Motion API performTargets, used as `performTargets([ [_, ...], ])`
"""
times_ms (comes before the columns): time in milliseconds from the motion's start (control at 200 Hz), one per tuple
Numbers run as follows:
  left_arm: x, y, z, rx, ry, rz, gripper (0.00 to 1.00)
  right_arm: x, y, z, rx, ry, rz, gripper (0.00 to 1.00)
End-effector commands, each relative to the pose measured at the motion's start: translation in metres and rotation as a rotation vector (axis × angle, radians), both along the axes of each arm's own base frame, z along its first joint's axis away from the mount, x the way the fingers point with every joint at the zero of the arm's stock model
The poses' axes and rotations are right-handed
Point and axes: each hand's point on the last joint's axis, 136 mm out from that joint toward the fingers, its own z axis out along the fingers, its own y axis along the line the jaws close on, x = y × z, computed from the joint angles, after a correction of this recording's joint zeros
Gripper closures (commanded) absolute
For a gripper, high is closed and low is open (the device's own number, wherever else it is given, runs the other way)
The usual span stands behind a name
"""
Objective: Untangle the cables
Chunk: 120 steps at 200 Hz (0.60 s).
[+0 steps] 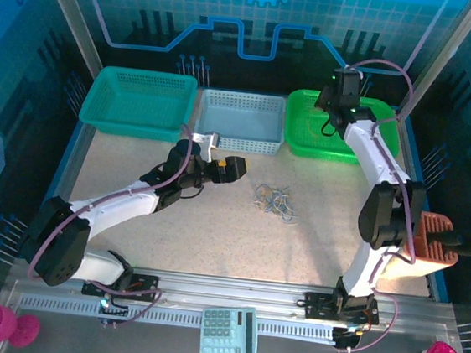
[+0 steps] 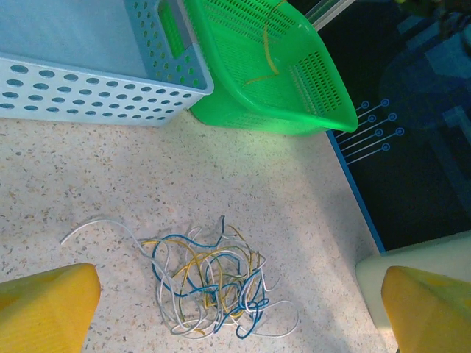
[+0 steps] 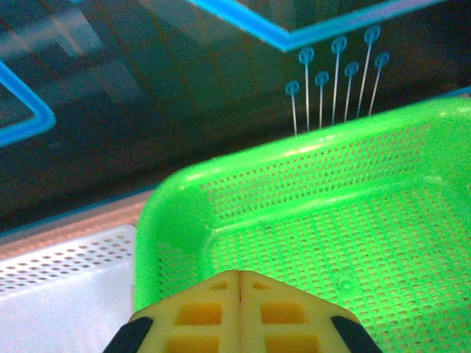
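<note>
The cables lie as a small tangled clump of blue, yellow and white wires on the speckled table, right of centre. My left gripper hovers just left of the clump and is open. In the left wrist view the cables sit between and ahead of its spread yellow fingers, with one white end trailing left. My right gripper is over the green basket at the back right. Its fingertips are pressed together and nothing shows between them. One yellow wire is inside the green basket.
A teal basket and a light blue basket stand along the back edge beside the green one. An orange-brown block sits at the right edge. A calculator lies on the front rail between the arm bases.
</note>
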Motion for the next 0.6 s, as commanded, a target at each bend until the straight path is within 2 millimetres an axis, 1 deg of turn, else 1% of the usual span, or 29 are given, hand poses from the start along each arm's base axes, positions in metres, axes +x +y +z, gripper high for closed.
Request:
performTargets([
  [0, -0.002, 0.000, 0.015, -0.022, -0.020, 0.009, 0.01, 0.003, -0.010, -0.031, -0.006, 0.066, -0.016, 0.98],
  [20, -0.003, 0.000, 0.016, -0.022, -0.020, 0.008, 0.01, 0.003, -0.009, -0.035, 0.000, 0.078, -0.013, 0.96],
  [25, -0.003, 0.000, 0.016, -0.022, -0.019, 0.008, 0.01, 0.003, -0.009, -0.039, 0.005, 0.088, -0.011, 0.93],
  [40, -0.003, 0.000, 0.016, -0.023, -0.019, 0.008, 0.01, 0.003, -0.008, -0.042, 0.014, 0.096, -0.007, 0.89],
  [90, -0.003, 0.000, 0.016, -0.022, -0.018, 0.008, 0.01, 0.002, -0.007, -0.054, 0.039, 0.132, 0.006, 0.71],
  [130, -0.003, 0.000, 0.016, -0.024, -0.017, 0.009, 0.01, 0.001, -0.008, -0.058, 0.056, 0.147, 0.012, 0.59],
  [175, -0.003, 0.000, 0.016, -0.024, -0.015, 0.008, 0.01, 0.000, -0.008, -0.059, 0.073, 0.154, 0.021, 0.50],
  [220, -0.003, 0.000, 0.015, -0.024, -0.012, 0.008, 0.01, -0.002, -0.008, -0.057, 0.089, 0.152, 0.026, 0.46],
  [245, -0.003, -0.001, 0.016, -0.026, -0.014, 0.008, 0.01, -0.002, -0.008, -0.055, 0.094, 0.150, 0.030, 0.45],
  [400, -0.002, -0.001, 0.014, -0.031, -0.008, 0.012, 0.01, -0.011, 0.001, -0.028, 0.155, 0.099, 0.076, 0.37],
  [505, -0.001, -0.002, 0.013, -0.037, -0.001, 0.014, 0.01, -0.023, 0.013, -0.015, 0.218, 0.079, 0.114, 0.30],
  [595, -0.001, -0.002, 0.011, -0.040, 0.006, 0.016, 0.01, -0.039, 0.026, -0.011, 0.263, 0.074, 0.153, 0.26],
])
